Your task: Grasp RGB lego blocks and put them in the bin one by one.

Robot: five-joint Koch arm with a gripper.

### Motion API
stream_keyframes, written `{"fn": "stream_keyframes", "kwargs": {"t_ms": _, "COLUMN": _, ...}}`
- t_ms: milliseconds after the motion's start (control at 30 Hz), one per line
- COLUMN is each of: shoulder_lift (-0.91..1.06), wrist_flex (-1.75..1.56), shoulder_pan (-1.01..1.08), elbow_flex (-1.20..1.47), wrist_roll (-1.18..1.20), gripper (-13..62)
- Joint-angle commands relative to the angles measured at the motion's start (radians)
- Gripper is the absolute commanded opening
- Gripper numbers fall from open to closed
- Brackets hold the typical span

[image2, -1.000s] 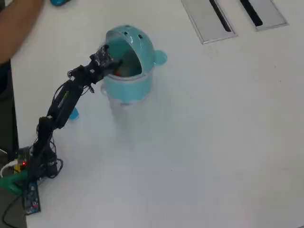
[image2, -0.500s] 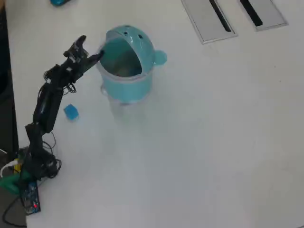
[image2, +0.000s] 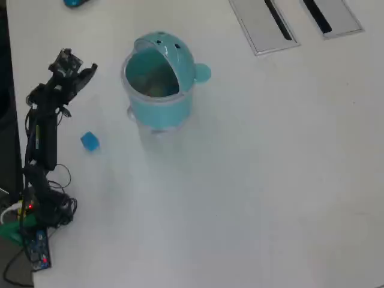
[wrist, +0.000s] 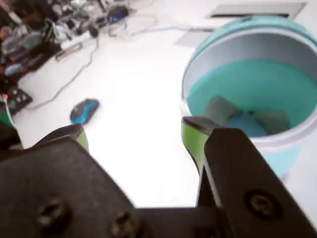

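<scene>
Overhead view shows the pincer [image2: 84, 70] raised beside the teal bin [image2: 157, 81], spread and empty, apparently free for another pick. One blue lego block [image2: 89, 141] lies on the desk [image2: 270, 180], near the arm.

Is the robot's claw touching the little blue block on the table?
Apart. The overhead view shows bare white table between the gripper and the blue block; the open jaws hold nothing.
</scene>
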Motion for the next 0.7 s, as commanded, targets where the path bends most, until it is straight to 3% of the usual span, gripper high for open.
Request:
{"fn": "stream_keyframes", "kwargs": {"t_ms": 0, "shoulder_lift": 0.037, "wrist_flex": 0.080, "shoulder_pan": -0.060, "elbow_flex": -0.054, "wrist_roll": -0.029, "gripper": 34.1}}
{"fn": "stream_keyframes", "kwargs": {"t_ms": 233, "shoulder_lift": 0.140, "wrist_flex": 0.169, "shoulder_pan": -0.155, "elbow_flex": 0.198, "wrist_roll": 0.025, "gripper": 34.9}}
{"fn": "stream_keyframes", "kwargs": {"t_ms": 667, "shoulder_lift": 0.494, "wrist_flex": 0.008, "shoulder_pan": -0.221, "elbow_flex": 0.713, "wrist_roll": 0.075, "gripper": 34.5}}
